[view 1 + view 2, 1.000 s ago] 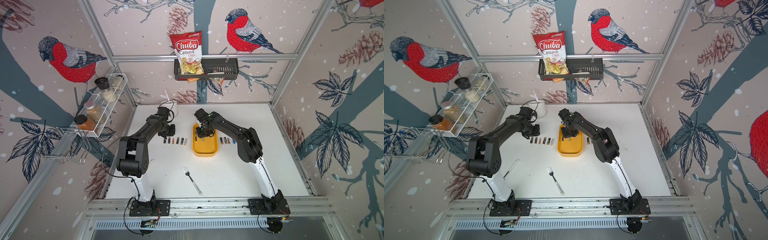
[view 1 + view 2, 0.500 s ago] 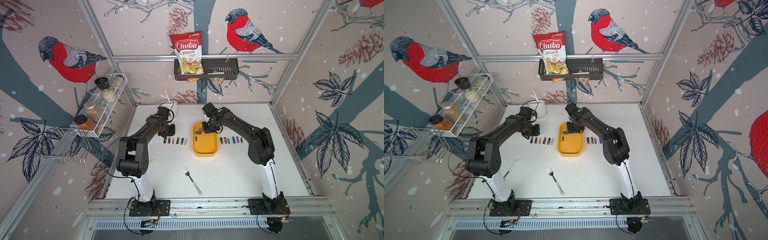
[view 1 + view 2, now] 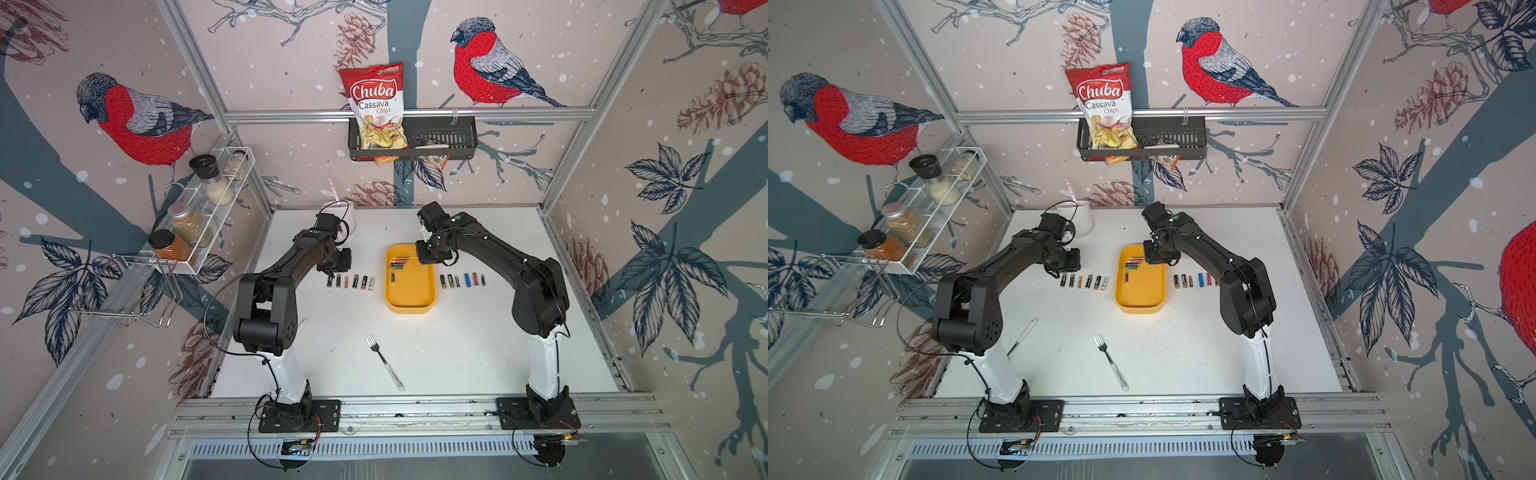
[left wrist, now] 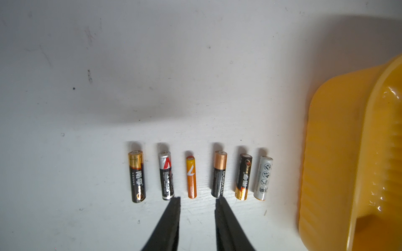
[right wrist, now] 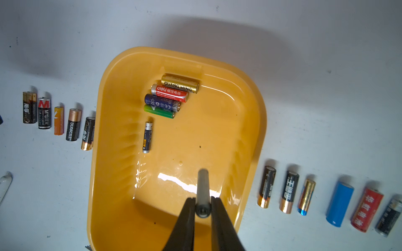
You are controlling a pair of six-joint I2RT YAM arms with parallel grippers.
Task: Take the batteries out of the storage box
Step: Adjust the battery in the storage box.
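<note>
White table (image 3: 478, 353): storage box (image 3: 411, 297), batteries (image 3: 364, 282), fork (image 3: 385, 364).

storage box (image 5: 113, 152): yellow shallow tray beneath the right claw (image 5: 202, 198).
grey battery (image 5: 202, 182): pinched in that claw.
boxed batteries (image 5: 167, 97): five, flat, beyond it.
counter rows (image 4: 218, 177): six just ahead of the left claw (image 4: 196, 201), six beside the right.

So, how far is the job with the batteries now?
Done: six batteries lie left of the storage box, six others right of it. In hand: the right fingers pinch a grey battery over it. Remaining: a cluster of four and one single battery in the box. The left fingers are open, empty.
</note>
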